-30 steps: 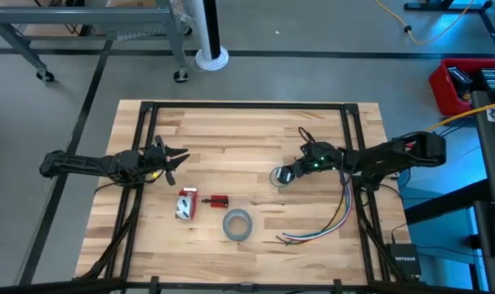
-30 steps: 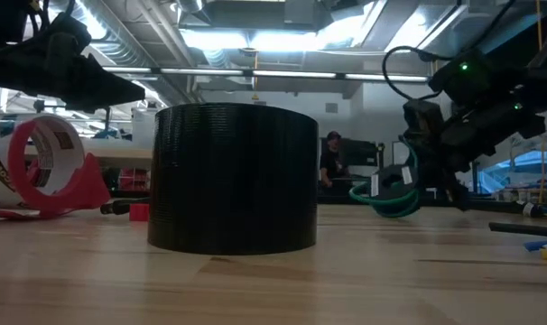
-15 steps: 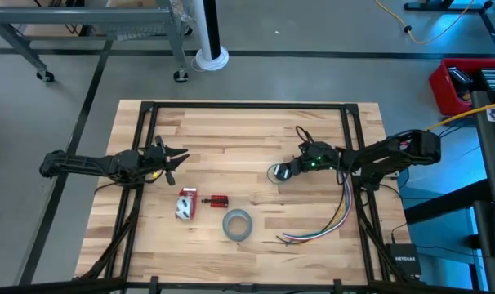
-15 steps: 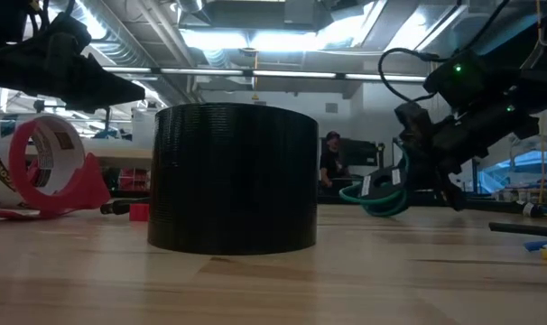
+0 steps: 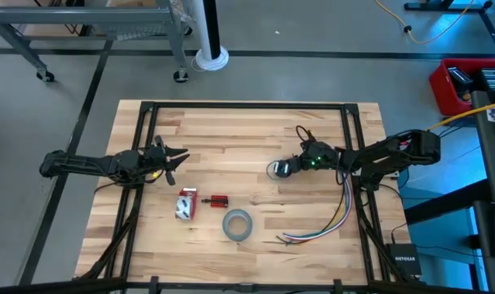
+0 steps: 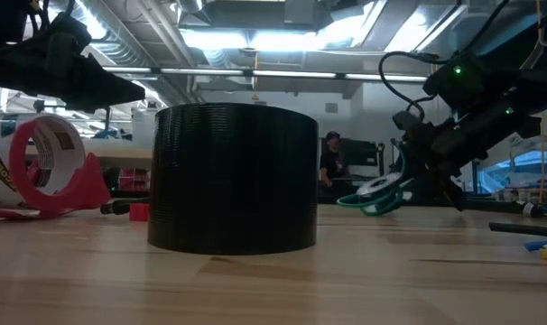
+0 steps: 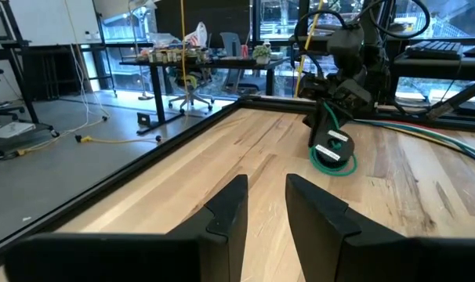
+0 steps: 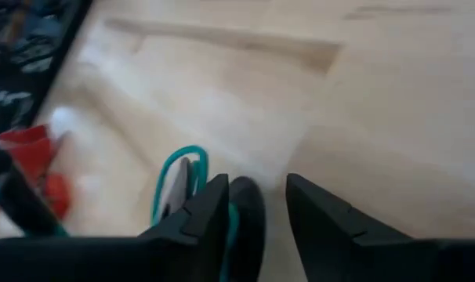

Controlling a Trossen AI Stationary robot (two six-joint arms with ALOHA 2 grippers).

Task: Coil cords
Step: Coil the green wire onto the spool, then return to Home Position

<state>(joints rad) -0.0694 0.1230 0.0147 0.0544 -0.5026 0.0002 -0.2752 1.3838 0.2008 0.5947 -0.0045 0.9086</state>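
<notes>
Right fingers (image 8: 316,211) apart, wooden table (image 5: 247,139)

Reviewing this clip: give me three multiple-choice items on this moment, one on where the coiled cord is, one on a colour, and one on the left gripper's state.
1. Where on the table is the coiled cord?
A. at the far left edge
B. right of centre, just off the right gripper
C. hanging over the front edge

2. What colour is the body of the tape dispenser?
A. red
B. blue
C. yellow

3. How does the left gripper stand?
A. shut with the fingers touching
B. clamped on a wire
C. open, nothing between the fingers

Answers:
1 B: the high view shows the coil on the wood beside the right arm's tip.
2 A: both the high and low views show it as red.
3 C: the left wrist view shows bare table in the gap between its fingers.
</notes>
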